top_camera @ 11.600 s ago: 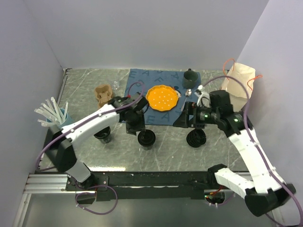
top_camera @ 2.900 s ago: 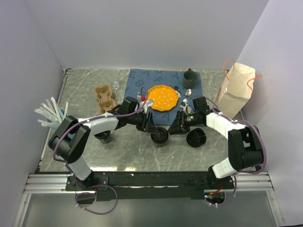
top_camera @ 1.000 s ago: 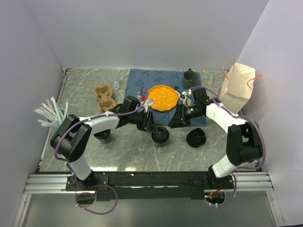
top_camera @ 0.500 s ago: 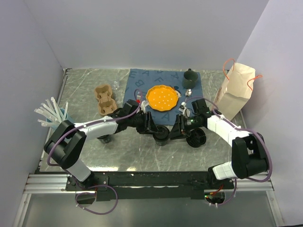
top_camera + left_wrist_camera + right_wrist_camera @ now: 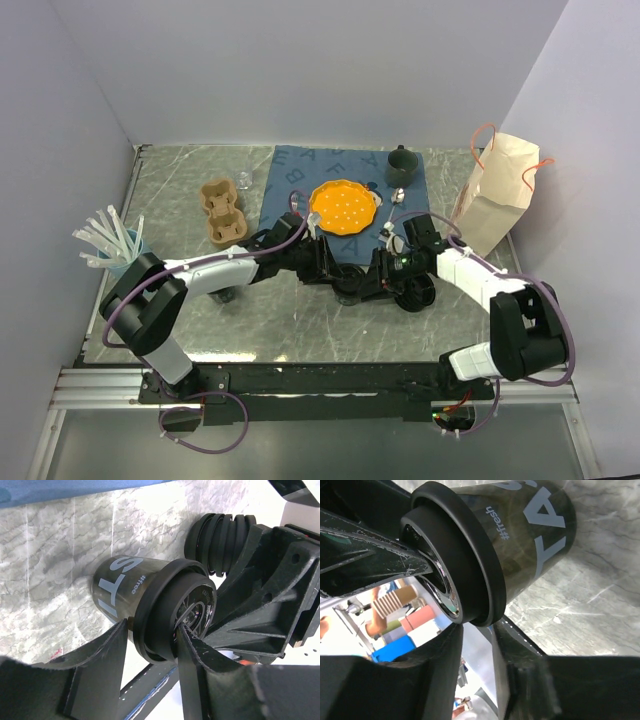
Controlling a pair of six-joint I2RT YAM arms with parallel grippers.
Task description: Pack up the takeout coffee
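The takeout coffee, a small black tapered cup (image 5: pixel 352 285) with pale lettering and a thick black rim, stands on the marble table (image 5: pixel 270 320) in front of the blue mat. My left gripper (image 5: pixel 328 272) comes from the left and is shut on its rim. In the left wrist view (image 5: pixel 152 630) one finger is outside the cup (image 5: pixel 120 585) and one inside. My right gripper (image 5: pixel 376 282) comes from the right. In the right wrist view (image 5: pixel 476 627) its fingertips straddle the rim of the cup (image 5: pixel 535 530) with a narrow gap.
A stack of black ribbed lids (image 5: pixel 415 293) sits just right of the cup and shows in the left wrist view (image 5: pixel 220 535). A second black cup (image 5: pixel 222 288), a cardboard carrier (image 5: pixel 221 210), an orange plate (image 5: pixel 344 207), a green mug (image 5: pixel 401 163), a paper bag (image 5: pixel 493 195) and straws (image 5: pixel 112 245) surround them.
The cup has been brought right, towards the lids. The right gripper rose a second ago, then came down onto the cup's rim. The left gripper stays on the cup.
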